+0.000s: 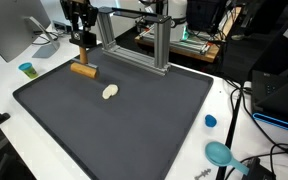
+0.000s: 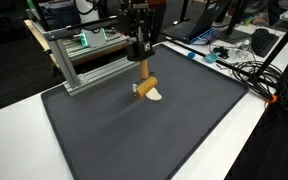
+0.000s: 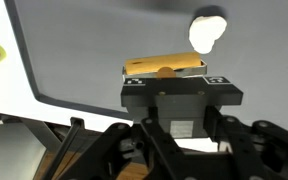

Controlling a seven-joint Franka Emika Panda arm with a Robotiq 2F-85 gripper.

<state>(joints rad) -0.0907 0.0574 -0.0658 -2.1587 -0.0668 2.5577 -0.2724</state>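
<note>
I have the black gripper over the far left corner of the dark grey rectangular mat. Its jaws are closed narrowly on the upright stem of a light brown wooden T-shaped piece, whose cylinder head hangs above the mat. A small white rounded lump lies near it, apart, a little nearer and to the right. A silver aluminium frame stands just beyond the mat's far edge.

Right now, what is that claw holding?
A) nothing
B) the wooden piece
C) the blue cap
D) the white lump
B: the gripper is closed on the wooden piece, while the white lump lies free on the dark mat.
</note>
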